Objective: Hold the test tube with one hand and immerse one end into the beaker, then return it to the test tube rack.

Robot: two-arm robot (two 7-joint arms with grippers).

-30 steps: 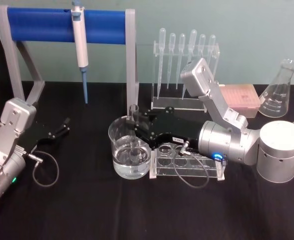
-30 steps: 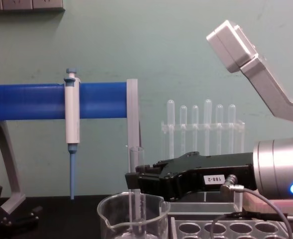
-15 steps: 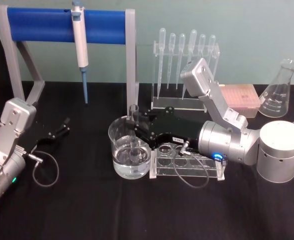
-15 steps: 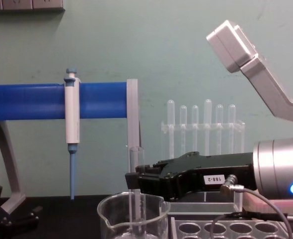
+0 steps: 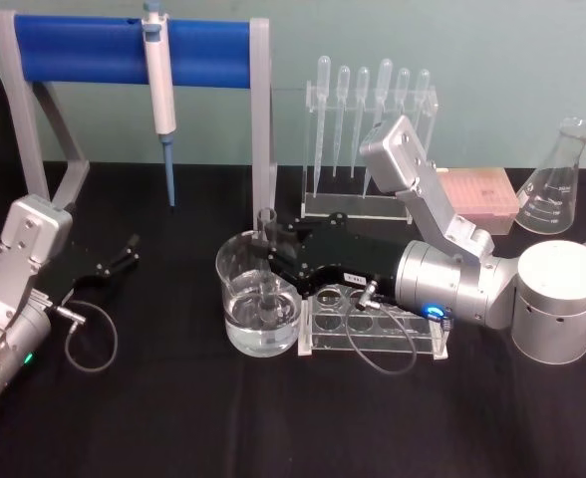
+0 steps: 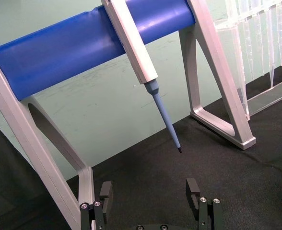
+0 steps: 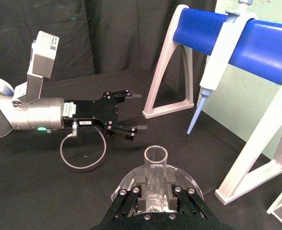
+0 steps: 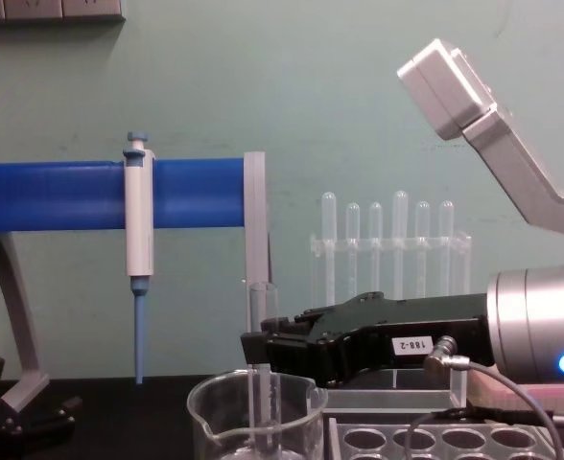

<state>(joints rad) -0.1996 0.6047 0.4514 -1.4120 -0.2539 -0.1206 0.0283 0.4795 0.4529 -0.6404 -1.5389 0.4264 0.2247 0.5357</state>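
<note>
The test tube (image 5: pixel 266 231) stands upright with its round lower end down in the water of the beaker (image 5: pixel 229 287), near the beaker's middle. My right gripper (image 5: pixel 265 249) reaches in from the right and is shut on the test tube about halfway up, just above the beaker's rim. The chest view shows the tube's open top (image 8: pixel 261 305) rising above the black jaws of the right gripper (image 8: pixel 254 347), over the beaker (image 8: pixel 205 407). In the right wrist view the test tube (image 7: pixel 155 165) stands between the fingers (image 7: pixel 131 195). My left gripper (image 5: pixel 126 252) rests open at the table's left.
Right of the beaker lies a clear tube rack (image 5: pixel 373 324) with round holes. Behind stand a pipette rack (image 5: pixel 371 110), a blue-barred stand (image 5: pixel 94 48) holding a white-and-blue pipettor (image 5: pixel 159 85), a pink tip box (image 5: pixel 479 194) and a conical flask (image 5: pixel 555 184). A cable loops by the left arm (image 5: pixel 92 344).
The left gripper has stayed still at the left of the table. The right gripper and the test tube have stayed in place in the beaker.
</note>
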